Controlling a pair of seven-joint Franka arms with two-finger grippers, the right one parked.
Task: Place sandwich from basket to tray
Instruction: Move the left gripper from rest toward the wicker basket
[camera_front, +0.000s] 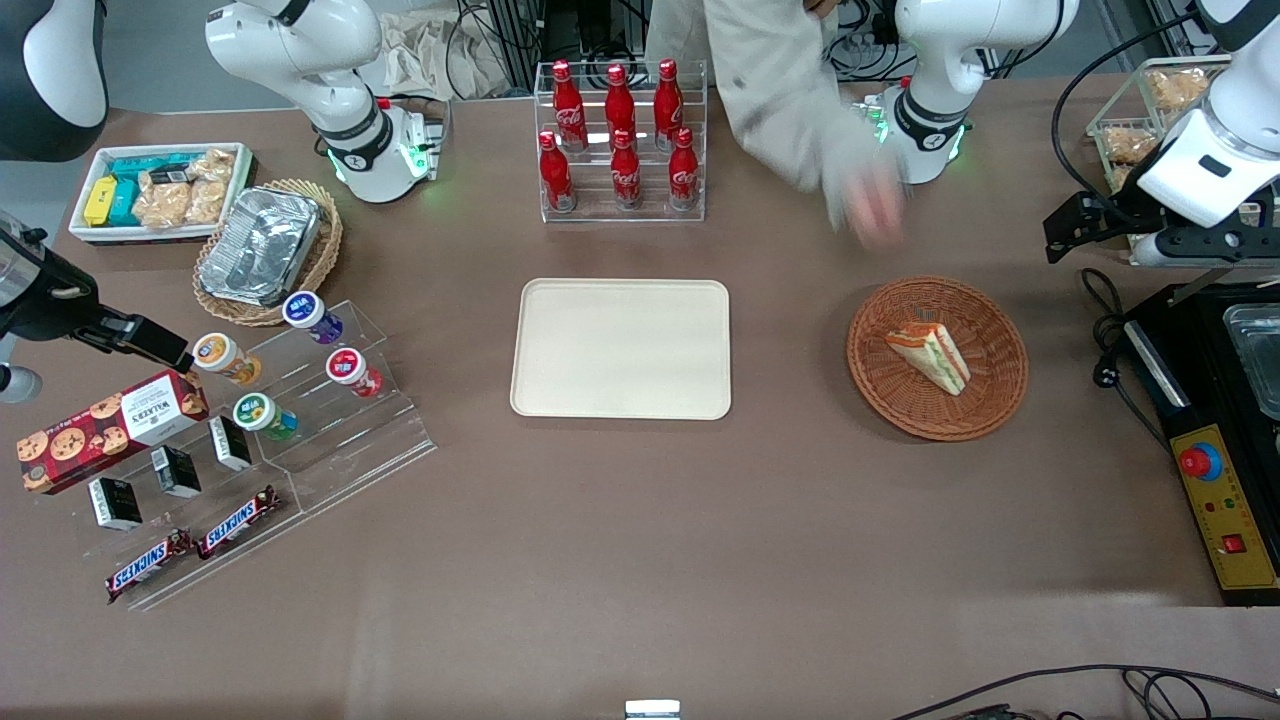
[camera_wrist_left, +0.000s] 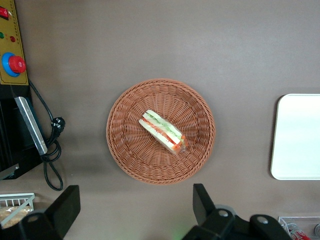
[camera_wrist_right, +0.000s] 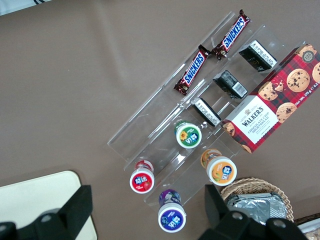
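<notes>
From the front I see the triangular white-bread sandwich (camera_front: 930, 356) lying in the round reddish-brown wicker basket (camera_front: 884, 372), beside the cream rectangular plastic tray (camera_front: 621, 347). My wrist camera shows the left arm's gripper (camera_wrist_left: 136, 205) spread open above the basket, orange, green and red filling visible.

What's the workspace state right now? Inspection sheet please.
Surface: brown table, dry, unmarked.
Job's things: clear-wrapped triangular sandwich lies in round reddish-brown wicker basket; cream rectangular plastic tray holds nothing.
Clutter: six red cola bottles in a clear rack; snack bars, yoghurt cups on an acrylic stand.
Grippers: left arm's pincer open, raised above the table beside the basket.
Cables: black cable with plug beside the basket.
Surroundings: person's blurred hand over the table.
</notes>
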